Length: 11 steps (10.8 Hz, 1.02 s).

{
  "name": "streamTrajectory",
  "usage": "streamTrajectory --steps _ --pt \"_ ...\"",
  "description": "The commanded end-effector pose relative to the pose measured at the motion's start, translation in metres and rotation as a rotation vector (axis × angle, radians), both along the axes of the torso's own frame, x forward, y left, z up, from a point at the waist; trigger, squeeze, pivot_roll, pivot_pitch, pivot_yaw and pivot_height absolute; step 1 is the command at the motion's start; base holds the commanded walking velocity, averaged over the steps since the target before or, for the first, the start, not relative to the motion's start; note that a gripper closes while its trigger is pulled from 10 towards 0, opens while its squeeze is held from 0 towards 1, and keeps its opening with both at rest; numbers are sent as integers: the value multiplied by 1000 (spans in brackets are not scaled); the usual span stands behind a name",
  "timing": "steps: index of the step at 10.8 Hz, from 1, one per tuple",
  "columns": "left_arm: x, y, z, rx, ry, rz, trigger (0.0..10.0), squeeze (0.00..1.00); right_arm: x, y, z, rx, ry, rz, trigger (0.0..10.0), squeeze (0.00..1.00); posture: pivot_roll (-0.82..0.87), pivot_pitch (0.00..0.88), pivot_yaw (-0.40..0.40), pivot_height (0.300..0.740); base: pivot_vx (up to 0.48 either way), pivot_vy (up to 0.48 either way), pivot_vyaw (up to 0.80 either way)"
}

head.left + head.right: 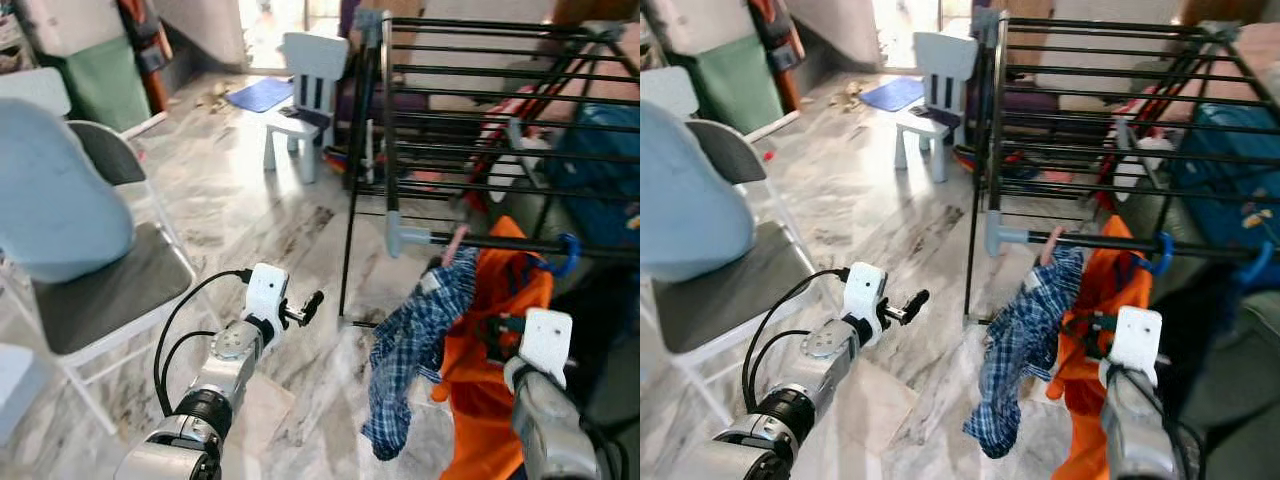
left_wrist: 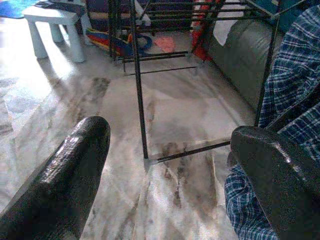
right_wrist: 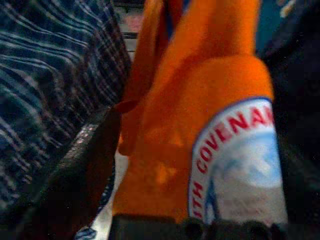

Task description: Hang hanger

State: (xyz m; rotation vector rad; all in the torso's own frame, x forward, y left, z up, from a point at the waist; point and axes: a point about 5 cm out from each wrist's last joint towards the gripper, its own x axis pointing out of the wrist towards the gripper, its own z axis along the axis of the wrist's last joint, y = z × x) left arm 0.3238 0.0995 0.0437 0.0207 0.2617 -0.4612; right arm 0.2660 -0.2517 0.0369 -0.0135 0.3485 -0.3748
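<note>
Right gripper (image 1: 497,335) pressed into the orange shirt (image 1: 495,350), grip state impossible to tell. Blue hanger (image 1: 566,256) hooked on the drying rack (image 1: 470,240) bar. Soft, light, floppy; best held by the stiff hook. Left gripper (image 1: 308,306) spread, empty.

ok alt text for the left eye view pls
An orange garment and a blue plaid shirt hang from a black metal drying rack, with the right gripper against the orange cloth. The left gripper is raised over the marble floor.

Blue hanger (image 1: 566,256) mostly hidden under orange garment (image 1: 490,380), seemingly.
</note>
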Motion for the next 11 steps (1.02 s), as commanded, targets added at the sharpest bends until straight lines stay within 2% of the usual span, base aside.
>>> streamTrajectory --steps 1,5,11 --pt "2 -1 2 14 5 -9 10000 0 2 -5 -2 9 17 1 0 0 15 0 -28 740 0 0 0" --pt "2 -1 1 19 5 -6 10000 0 4 -5 -6 13 21 -6 0 0 21 0 -33 740 0 0 0" --pt "2 -2 1 24 6 -9 10000 0 6 -4 -4 -17 -39 2 0 0 20 0 -44 740 0 0 0"
